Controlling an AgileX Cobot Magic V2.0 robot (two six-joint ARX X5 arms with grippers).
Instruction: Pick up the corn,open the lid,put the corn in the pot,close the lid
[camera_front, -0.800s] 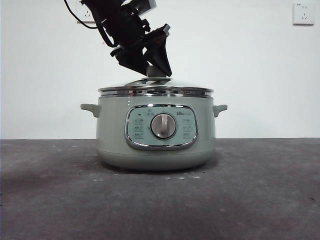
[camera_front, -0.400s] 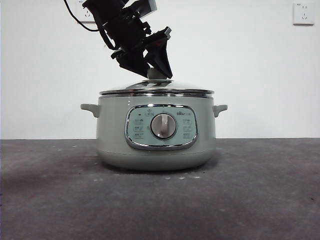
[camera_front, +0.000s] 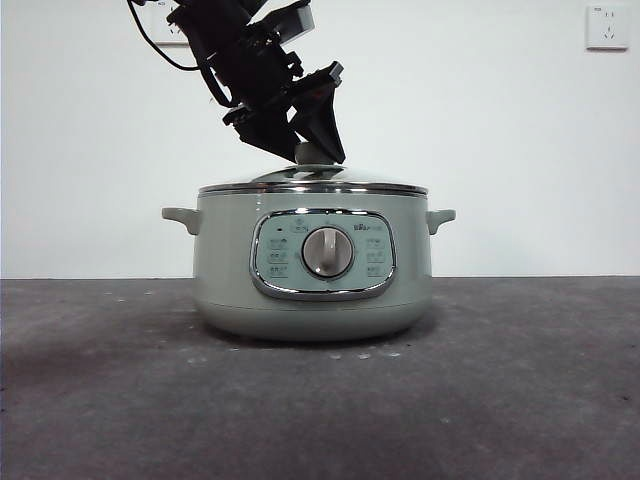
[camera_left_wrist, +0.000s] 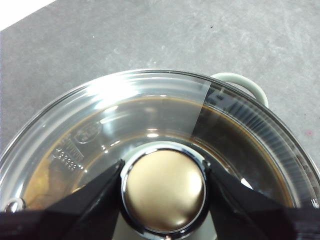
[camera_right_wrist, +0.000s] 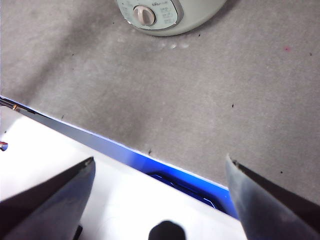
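Left fingers (camera_left_wrist: 165, 192) clamp knob of lid (camera_front: 312, 183) seated on pot (camera_front: 225, 260); right fingers (camera_right_wrist: 160, 192) wide.

The pot (camera_front: 312, 265) bears small print on its control panel (camera_front: 322, 254) — a short brand mark above the dial, labels down both sides — all too small to read. Embossed marks on the lid (camera_left_wrist: 100, 135) glass stay illegible.

a: front view is bright and even, sharp, with a soft shadow under the pot (camera_front: 312, 270) on the table (camera_front: 520, 400).
b: glare streaks the lid (camera_left_wrist: 150, 110); the knob (camera_left_wrist: 165, 190) looks slightly soft. right wrist view washes out white at its near edge.
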